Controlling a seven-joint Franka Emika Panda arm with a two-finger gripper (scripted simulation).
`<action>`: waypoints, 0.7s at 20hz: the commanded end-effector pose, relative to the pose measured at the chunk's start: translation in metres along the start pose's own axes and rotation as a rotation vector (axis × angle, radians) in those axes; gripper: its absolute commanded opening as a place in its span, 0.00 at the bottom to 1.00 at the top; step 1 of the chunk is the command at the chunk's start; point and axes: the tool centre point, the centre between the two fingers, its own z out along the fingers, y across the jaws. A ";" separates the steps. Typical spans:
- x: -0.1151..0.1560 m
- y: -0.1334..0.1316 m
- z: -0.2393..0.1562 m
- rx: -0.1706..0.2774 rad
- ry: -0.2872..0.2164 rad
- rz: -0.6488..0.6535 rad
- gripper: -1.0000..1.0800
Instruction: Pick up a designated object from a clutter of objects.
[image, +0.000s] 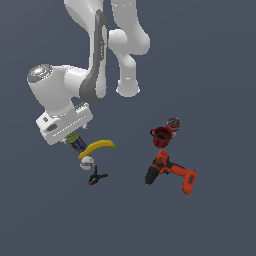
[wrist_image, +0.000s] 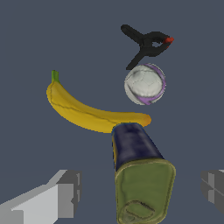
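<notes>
Pincer (wrist_image: 139, 192) of mine hangs wide apart, one finger (wrist_image: 48, 199) on either side of the blue can (wrist_image: 141, 175) without touching it. That can stands just beside the banana (wrist_image: 83, 111), near the white ball (wrist_image: 145, 84) and black clamp (wrist_image: 146, 43).

Blue can (wrist_image: 139, 170) matt, dull olive lid; banana (wrist_image: 87, 111) smooth, faint sheen; white ball (wrist_image: 145, 84) slightly dimpled; clamp (wrist_image: 146, 43) matt black plastic-looking; arm shell (image: 65, 92) glossy white

A white robot arm is seen lowered over a blue can (image: 76, 143), whose olive top sits just under the gripper (image: 71, 137). A banana (image: 98, 147), white ball (image: 87, 162) and black clamp (image: 97, 177) are clustered beside it. A red mug (image: 160, 137), red can (image: 173, 124) and orange drill (image: 171, 172) are placed well apart, toward the exterior view's right.
</notes>
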 end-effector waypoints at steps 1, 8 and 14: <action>-0.009 0.003 0.006 -0.002 -0.001 -0.029 0.96; -0.025 0.007 0.015 -0.006 -0.004 -0.074 0.96; -0.028 0.008 0.017 -0.006 -0.005 -0.081 0.96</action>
